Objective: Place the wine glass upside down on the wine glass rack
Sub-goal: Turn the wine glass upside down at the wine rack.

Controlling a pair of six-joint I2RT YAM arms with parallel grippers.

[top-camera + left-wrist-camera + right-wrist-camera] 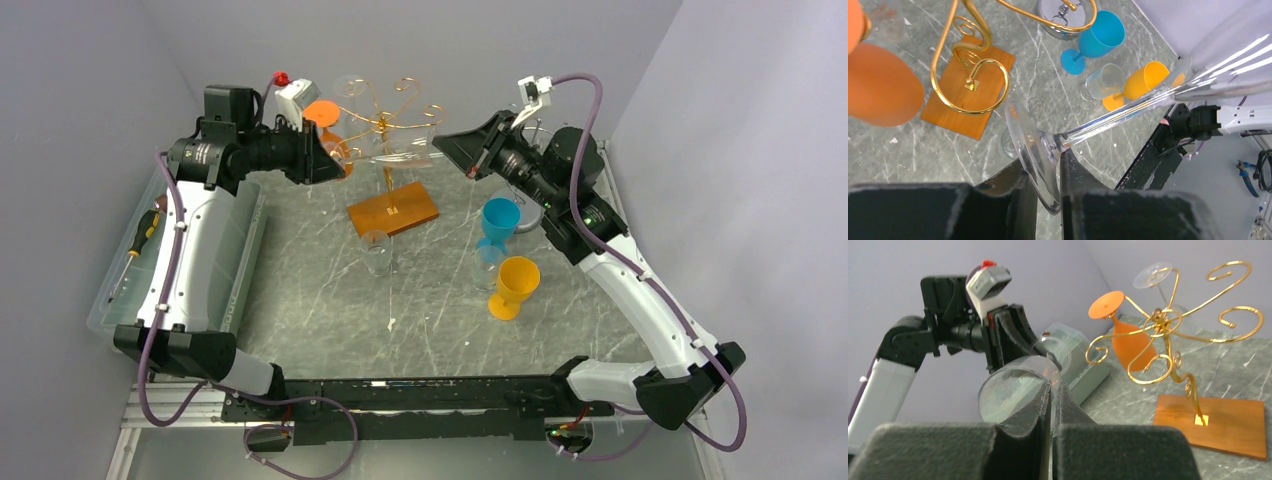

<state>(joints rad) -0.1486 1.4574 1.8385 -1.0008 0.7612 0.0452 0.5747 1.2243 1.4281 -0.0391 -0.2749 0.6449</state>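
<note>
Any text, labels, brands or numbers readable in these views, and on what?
None legible in any view.
Rack and clear glass: no print visible.
Screwdriver: any marking on it is too small to read.

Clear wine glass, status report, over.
Right gripper shut on clear wine glass by the bowl. Left gripper shut on its foot. Glass level between arms, not yet on gold wire rack. Orange plastic glass hangs there.
</note>
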